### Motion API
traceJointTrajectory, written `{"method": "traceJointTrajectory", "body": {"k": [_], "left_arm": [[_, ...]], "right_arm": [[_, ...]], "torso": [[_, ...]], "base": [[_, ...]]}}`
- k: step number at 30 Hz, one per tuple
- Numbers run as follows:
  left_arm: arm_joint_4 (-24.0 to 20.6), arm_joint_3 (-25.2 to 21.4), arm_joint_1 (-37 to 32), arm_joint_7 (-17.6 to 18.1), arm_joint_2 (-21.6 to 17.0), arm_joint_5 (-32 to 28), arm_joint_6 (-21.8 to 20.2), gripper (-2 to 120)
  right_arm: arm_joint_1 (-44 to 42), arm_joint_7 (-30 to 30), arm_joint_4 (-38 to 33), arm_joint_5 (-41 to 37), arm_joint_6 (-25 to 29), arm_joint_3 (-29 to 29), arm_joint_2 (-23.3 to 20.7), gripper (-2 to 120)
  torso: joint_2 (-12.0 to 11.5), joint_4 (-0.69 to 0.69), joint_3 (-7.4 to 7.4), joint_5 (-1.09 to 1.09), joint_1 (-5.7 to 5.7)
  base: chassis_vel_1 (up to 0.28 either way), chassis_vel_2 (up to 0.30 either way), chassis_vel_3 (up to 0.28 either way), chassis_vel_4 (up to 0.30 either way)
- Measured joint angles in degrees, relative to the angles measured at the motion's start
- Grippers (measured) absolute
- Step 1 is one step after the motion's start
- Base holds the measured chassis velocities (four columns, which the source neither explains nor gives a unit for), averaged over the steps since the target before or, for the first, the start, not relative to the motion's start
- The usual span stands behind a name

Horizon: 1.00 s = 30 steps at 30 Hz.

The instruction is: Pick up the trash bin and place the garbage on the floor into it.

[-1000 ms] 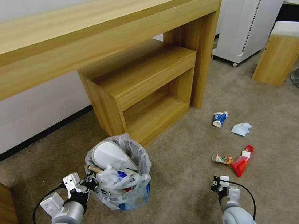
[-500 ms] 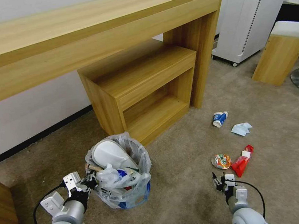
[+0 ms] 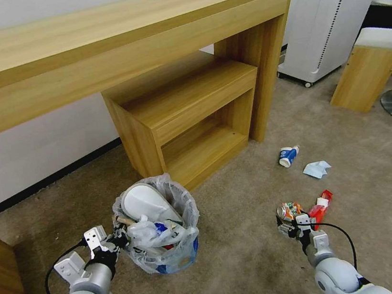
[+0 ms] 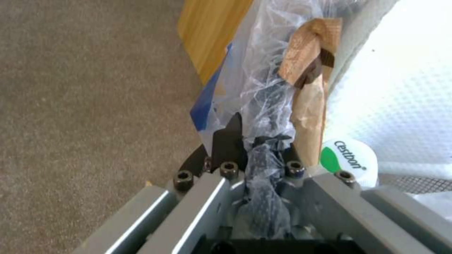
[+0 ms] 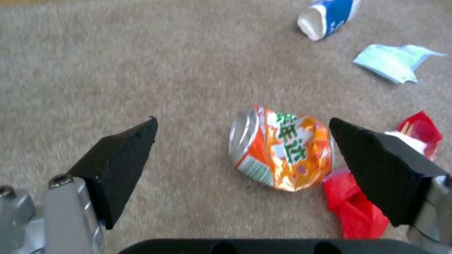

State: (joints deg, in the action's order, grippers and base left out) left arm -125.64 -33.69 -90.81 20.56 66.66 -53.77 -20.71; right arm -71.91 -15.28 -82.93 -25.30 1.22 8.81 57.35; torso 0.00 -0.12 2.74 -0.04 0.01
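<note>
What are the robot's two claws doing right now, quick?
Left claw: closed, pinching the trash bin by its plastic bag.
Right claw: open, empty, just above the crushed can on the floor.

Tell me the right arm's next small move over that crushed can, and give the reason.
Probably lower the right tool a little and shut it on the crushed can. Its black fingers stand open on either side of the can, which lies on the floor touching the red wrapper. The left tool grips the trash bin by its bag.
</note>
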Motion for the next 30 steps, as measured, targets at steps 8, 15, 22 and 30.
{"method": "traceJointTrajectory", "body": {"k": [8,15,22,30], "left_arm": [[-0.02,-0.17,0.01,0.13,-0.09,-0.15,-0.09,1],[0.67,-0.03,0.31,0.14,0.00,-0.16,-0.10,1],[1.19,0.21,0.56,0.02,0.13,-0.17,-0.01,1],[1.26,0.04,0.40,-0.14,0.19,-0.24,0.19,1]], "right_arm": [[0.94,0.92,2.40,1.57,-0.11,-1.03,-0.40,92],[0.78,1.69,4.05,3.43,-0.03,-0.75,-1.51,92],[1.91,2.12,5.81,6.05,-0.06,-0.60,-2.15,92],[3.69,2.62,7.88,9.36,0.46,-1.22,-2.42,92]], "torso": [[0.00,0.00,0.00,0.00,0.00],[0.00,-0.01,0.00,0.00,0.00],[0.00,0.00,0.00,0.00,0.00],[0.00,0.00,0.00,0.00,0.00]], "base": [[0.000,0.000,0.000,0.000],[0.000,0.000,0.000,0.000],[0.000,0.000,0.000,0.000],[0.000,0.000,0.000,0.000]]}}
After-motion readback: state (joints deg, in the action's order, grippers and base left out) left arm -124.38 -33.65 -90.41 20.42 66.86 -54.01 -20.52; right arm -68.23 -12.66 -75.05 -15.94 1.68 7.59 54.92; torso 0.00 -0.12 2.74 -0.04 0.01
